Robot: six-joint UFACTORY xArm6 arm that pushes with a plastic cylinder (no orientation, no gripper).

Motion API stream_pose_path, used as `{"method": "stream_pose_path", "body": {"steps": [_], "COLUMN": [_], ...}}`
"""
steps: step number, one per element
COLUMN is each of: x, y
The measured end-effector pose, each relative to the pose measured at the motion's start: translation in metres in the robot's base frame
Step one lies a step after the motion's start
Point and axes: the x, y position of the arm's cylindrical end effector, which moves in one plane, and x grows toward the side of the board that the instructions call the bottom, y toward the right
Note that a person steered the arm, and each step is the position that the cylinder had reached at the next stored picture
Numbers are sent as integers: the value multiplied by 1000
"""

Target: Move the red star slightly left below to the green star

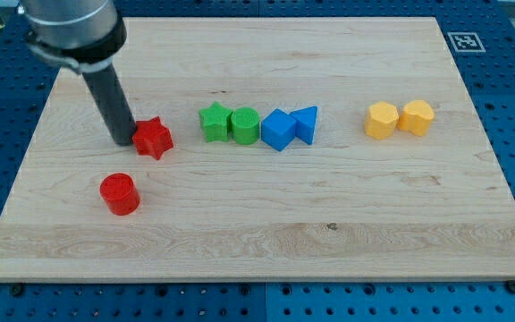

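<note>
The red star (154, 137) lies on the wooden board left of the middle. The green star (214, 122) lies to its right and slightly higher, with a gap between them. My tip (122, 141) touches the red star's left side. The dark rod rises from there to the view's top left.
A green cylinder (245, 125) touches the green star's right side. A blue block (278, 130) and a blue triangle (306, 123) follow to the right. Two yellow blocks (382, 120) (417, 117) lie at the right. A red cylinder (119, 194) lies below my tip.
</note>
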Motion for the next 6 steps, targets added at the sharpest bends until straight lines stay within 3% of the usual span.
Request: {"method": "stream_pose_path", "body": {"steps": [1,2,5,6], "x": [-30,10,28,38], "y": [0,35,6,21]}}
